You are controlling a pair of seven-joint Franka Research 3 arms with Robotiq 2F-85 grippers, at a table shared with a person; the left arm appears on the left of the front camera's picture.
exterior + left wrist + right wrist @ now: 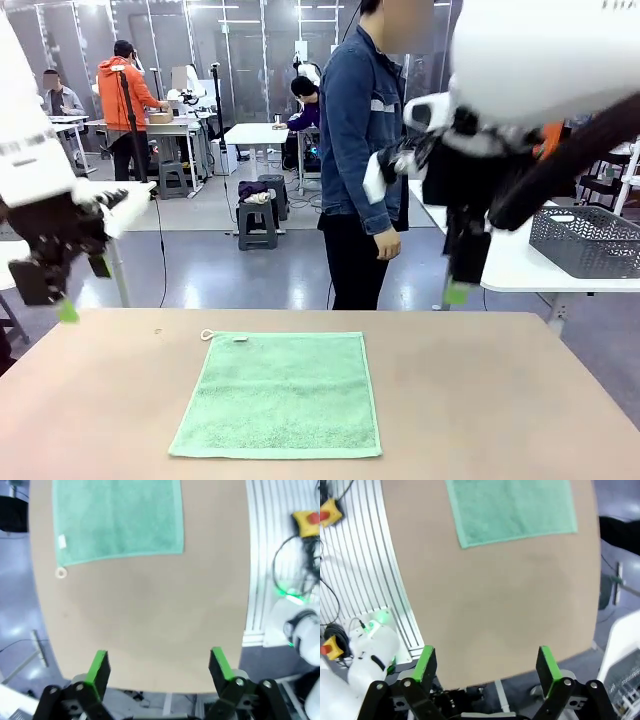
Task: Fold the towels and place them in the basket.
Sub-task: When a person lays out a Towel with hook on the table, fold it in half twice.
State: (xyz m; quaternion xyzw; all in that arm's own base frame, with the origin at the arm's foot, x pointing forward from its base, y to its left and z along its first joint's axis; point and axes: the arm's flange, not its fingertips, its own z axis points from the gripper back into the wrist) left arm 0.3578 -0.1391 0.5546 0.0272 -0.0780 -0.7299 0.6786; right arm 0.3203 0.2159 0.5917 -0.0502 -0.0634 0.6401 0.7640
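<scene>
- left gripper (159,660) and right gripper (487,657) hang raised on either side of the towel, jaws spread wide, nothing in them.
- mint green towel (278,395) lies flat and unfolded mid table (520,400); the basket (585,242) sits on a separate white table to the right, well apart.
- risk: the cloth lies flush, so fingers may scrape the tabletop or pinch too little and slip; uneven lifts would skew the fold; the long carry could let it fall open.
- count: one towel, one basket, two grippers, one person (360,150) just beyond the table, more farther back.

light: bright, even overhead | shadows: faint | blur: near arms soft – wrist edges bowed
</scene>
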